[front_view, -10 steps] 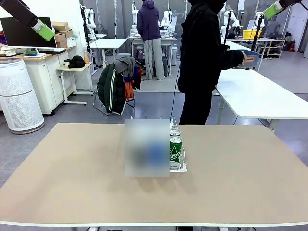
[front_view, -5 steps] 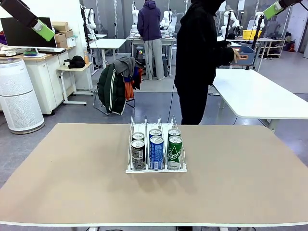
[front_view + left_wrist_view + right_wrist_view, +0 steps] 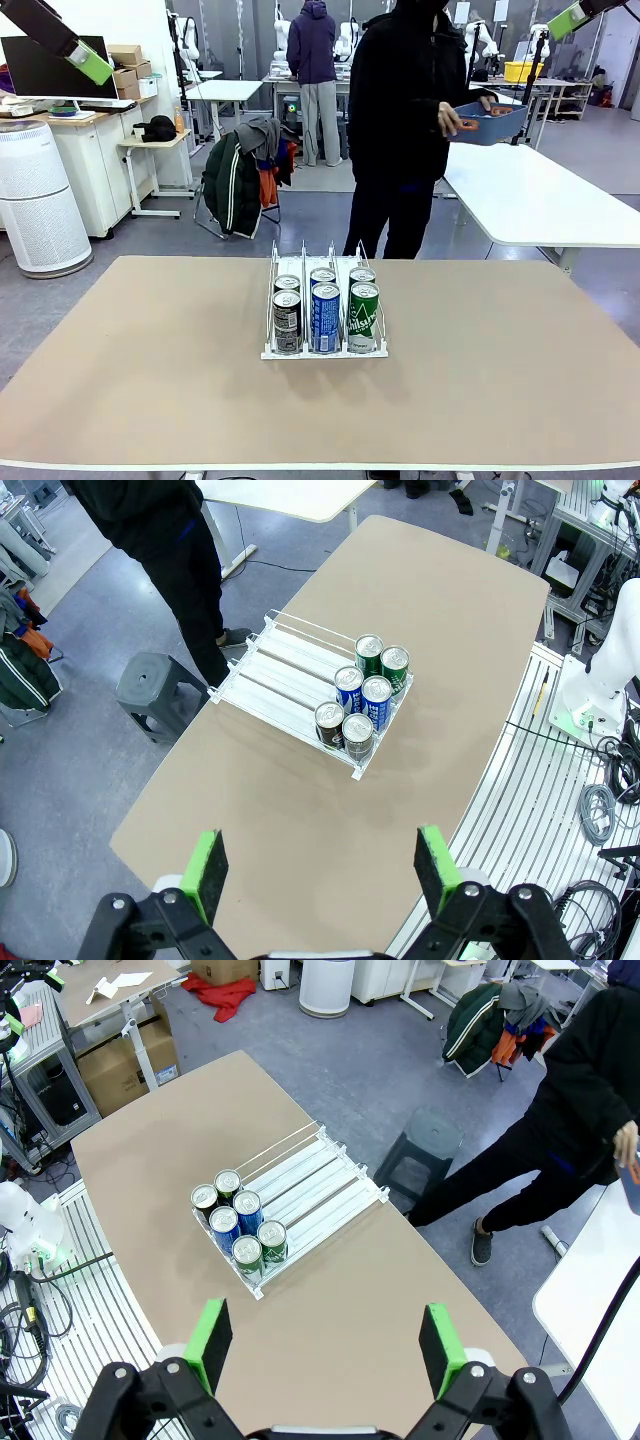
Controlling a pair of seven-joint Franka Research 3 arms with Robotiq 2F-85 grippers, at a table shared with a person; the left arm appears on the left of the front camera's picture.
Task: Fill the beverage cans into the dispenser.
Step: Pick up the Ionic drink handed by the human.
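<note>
The white wire dispenser (image 3: 325, 353) stands mid-table with several beverage cans at its front lip: dark ones (image 3: 287, 320) in the left lane, blue (image 3: 326, 318) in the middle, green (image 3: 363, 316) on the right. From above, the left wrist view shows the dispenser (image 3: 285, 660) and its cans (image 3: 377, 695); the right wrist view shows the same rack (image 3: 320, 1175) and cans (image 3: 247, 1210). All three lanes' rear halves are bare. My left gripper (image 3: 320, 865) and right gripper (image 3: 325, 1342) hang high over the table, open, with nothing between their fingers. They appear at the front view's top corners (image 3: 90, 62) (image 3: 566, 20).
A person in black stands at the far side holding a blue tub (image 3: 490, 122) at chest height. A grey stool (image 3: 150, 680) sits by the far table edge. Behind to the right is a white table (image 3: 540, 190). The tan tabletop (image 3: 150, 380) surrounds the rack.
The person has turned from the white table behind toward my table, bringing the blue tub round in both hands. Cans, dispenser and both arms have stayed still.
</note>
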